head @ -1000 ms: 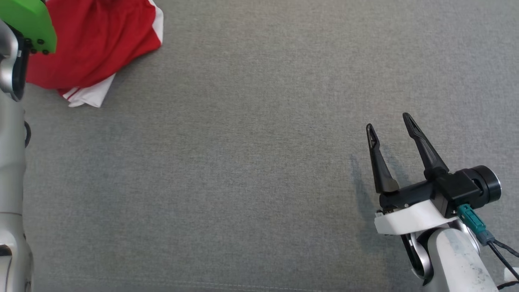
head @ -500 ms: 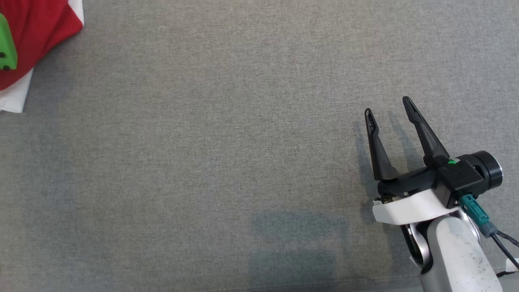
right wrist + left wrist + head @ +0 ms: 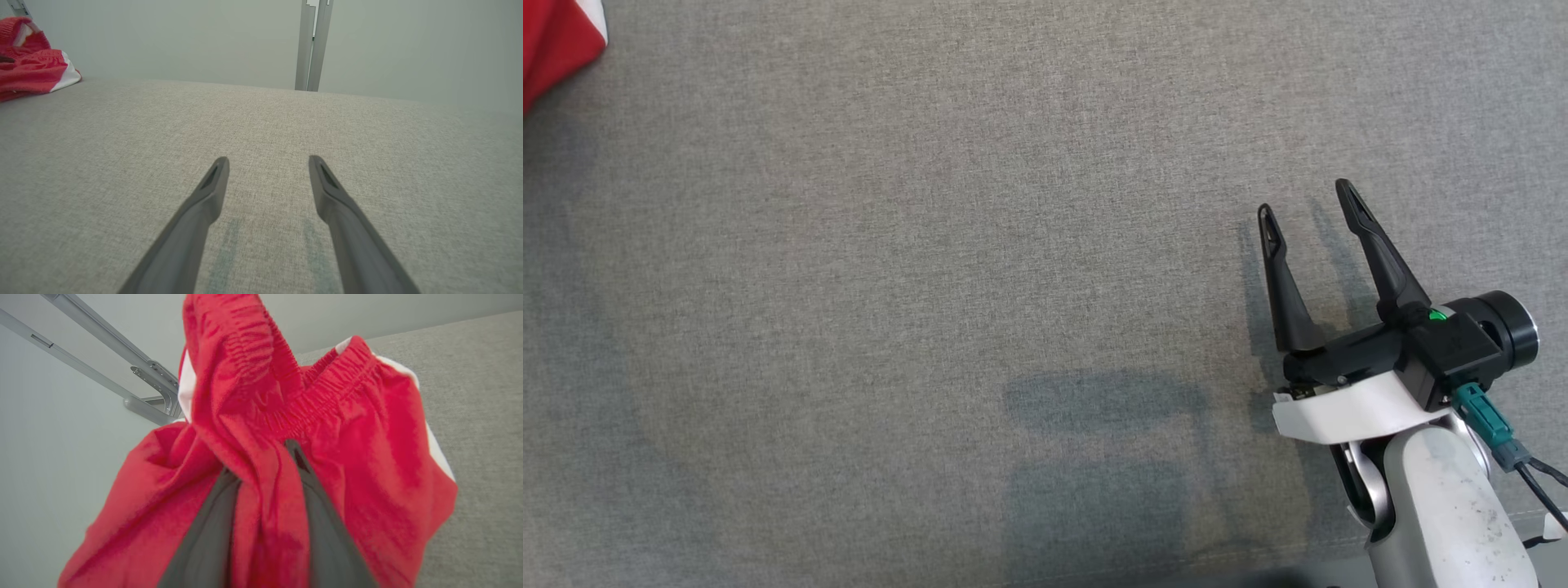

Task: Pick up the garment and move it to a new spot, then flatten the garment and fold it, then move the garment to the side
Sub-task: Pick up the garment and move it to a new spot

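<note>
Watching the view drift off the shorts, we've got them pinched in the left gripper, right gripper open, so pickup's on.

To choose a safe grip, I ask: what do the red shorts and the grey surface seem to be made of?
Shorts: soft, matte red cloth, likely a light knit; it bunches in loose folds, and the waistband is gathered elastic. Surface: matte grey woven fabric, perhaps upholstery; a fine weave grain shows.
</note>
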### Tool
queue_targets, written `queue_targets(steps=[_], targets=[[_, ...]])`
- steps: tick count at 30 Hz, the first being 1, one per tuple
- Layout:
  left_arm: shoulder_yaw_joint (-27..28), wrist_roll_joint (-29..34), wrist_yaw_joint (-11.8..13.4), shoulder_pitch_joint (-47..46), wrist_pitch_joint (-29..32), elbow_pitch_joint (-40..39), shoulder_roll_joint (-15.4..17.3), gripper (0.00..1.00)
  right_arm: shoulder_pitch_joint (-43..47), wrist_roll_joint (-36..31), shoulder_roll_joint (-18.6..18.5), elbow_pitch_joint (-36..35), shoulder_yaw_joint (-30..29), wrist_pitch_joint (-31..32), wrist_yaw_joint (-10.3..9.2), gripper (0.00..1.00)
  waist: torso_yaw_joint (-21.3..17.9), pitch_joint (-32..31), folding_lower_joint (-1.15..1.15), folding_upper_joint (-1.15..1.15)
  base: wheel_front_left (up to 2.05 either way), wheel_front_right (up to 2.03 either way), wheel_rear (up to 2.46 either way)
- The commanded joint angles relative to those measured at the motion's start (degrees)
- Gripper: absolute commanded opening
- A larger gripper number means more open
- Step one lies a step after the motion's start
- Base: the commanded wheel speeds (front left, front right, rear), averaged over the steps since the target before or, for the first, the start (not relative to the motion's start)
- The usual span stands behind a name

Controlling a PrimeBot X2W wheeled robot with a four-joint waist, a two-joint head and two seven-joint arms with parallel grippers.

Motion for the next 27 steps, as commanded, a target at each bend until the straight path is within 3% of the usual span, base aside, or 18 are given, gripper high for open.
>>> queue_targets(steps=[1,12,27], targets=[[-0.04,-0.27,0.48,-0.81,-0.45,0.46,0.48,0.00,-0.37,0.15,-0.20,-0.13,-0.15,-0.18,0.00,1.00,-0.06,-0.05,-0.01,0.00,0.00,0.00,0.00],[-1.06,-0.83,-0.89,-2.21,-7.53,0.86,0.55,0.00,0.42,1.14,-0.21,1.35,-0.67,-0.18,0.00,1.00,0.28,-5.45,-0.01,0.00,0.00,0.00,0.00],[-6.48,-0.97,-4.82,-0.02,-15.03,-3.98,-3.45,0.00,7.21,2.68,-0.22,3.80,-3.27,-0.18,0.00,1.00,0.93,-21.43,-0.01,0.00,0.00,0.00,0.00]])
